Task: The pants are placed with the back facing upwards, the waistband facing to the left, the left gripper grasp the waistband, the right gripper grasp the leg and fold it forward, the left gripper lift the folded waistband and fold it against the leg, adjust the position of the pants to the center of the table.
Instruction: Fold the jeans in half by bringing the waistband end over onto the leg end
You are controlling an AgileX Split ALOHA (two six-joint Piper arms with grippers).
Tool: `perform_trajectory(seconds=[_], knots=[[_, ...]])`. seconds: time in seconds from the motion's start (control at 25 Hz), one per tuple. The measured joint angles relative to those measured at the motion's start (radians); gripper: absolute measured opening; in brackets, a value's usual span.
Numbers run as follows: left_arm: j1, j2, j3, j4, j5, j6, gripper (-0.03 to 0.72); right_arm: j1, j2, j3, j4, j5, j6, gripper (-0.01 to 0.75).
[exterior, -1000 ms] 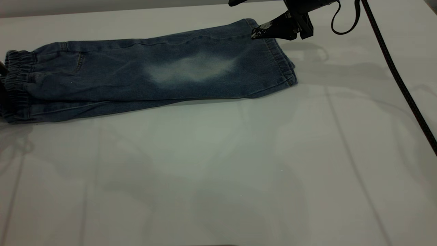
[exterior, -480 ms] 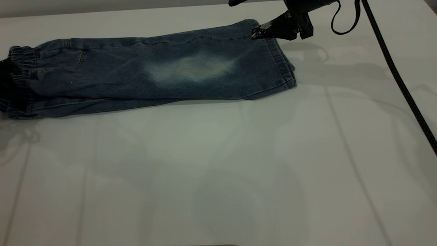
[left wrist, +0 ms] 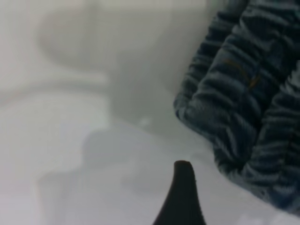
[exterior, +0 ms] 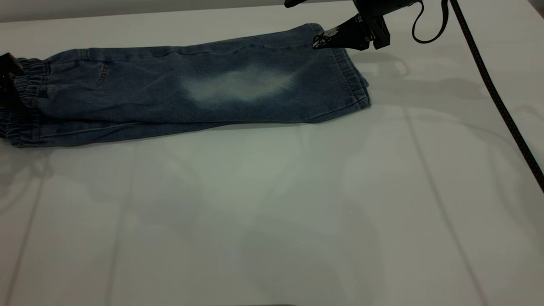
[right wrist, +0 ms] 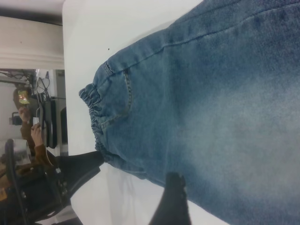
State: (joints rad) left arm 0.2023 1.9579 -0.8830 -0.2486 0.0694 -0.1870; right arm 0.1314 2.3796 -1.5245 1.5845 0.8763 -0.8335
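Note:
The pants [exterior: 191, 91] lie folded lengthwise on the table [exterior: 272, 204], toward its far left. The plain leg [exterior: 255, 83], with its whitish oval, is on top. The gathered waistband [exterior: 23, 102] is at the left end. My left gripper [exterior: 7, 78] sits at the picture's left edge against the waistband. In the left wrist view one finger [left wrist: 183, 197] is over bare table, clear of the waistband [left wrist: 243, 93], and holds nothing. My right gripper [exterior: 309, 22] hovers open over the far corner of the leg hem [exterior: 352, 78]. One of its fingers [right wrist: 173, 199] shows above the denim [right wrist: 225, 108].
A black cable [exterior: 493, 89] trails from the right arm down the table's right side. A person [right wrist: 30, 126] and equipment show far off beyond the table. Bare tabletop spreads in front of and to the right of the pants.
The waistband end has shifted slightly right and flattened. The left gripper, over the waistband half a second ago, now sits further back at its far corner. The right gripper has stayed put.

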Motion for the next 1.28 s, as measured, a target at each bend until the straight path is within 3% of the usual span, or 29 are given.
perform_trajectory(seconds=[0.2, 0.56, 0.68, 1.04, 1.28], knots=[[-0.003, 0.048, -0.002, 0.0, -0.083, 0.0, 0.552, 0.0, 0.0, 0.0, -0.001, 0.0, 0.0, 0.549], [-0.013, 0.099, -0.015, 0.0, -0.116, 0.0, 0.54, 0.0, 0.0, 0.0, -0.001, 0.0, 0.004, 0.549], [-0.015, 0.11, -0.018, 0.0, -0.126, 0.0, 0.475, 0.0, 0.0, 0.0, -0.001, 0.0, 0.004, 0.549], [-0.022, 0.123, -0.024, -0.001, -0.16, -0.001, 0.102, 0.0, 0.0, 0.0, -0.001, 0.038, 0.006, 0.53], [-0.023, 0.058, -0.023, 0.0, -0.132, 0.033, 0.083, 0.035, 0.0, -0.035, -0.017, 0.029, 0.011, 0.53]])
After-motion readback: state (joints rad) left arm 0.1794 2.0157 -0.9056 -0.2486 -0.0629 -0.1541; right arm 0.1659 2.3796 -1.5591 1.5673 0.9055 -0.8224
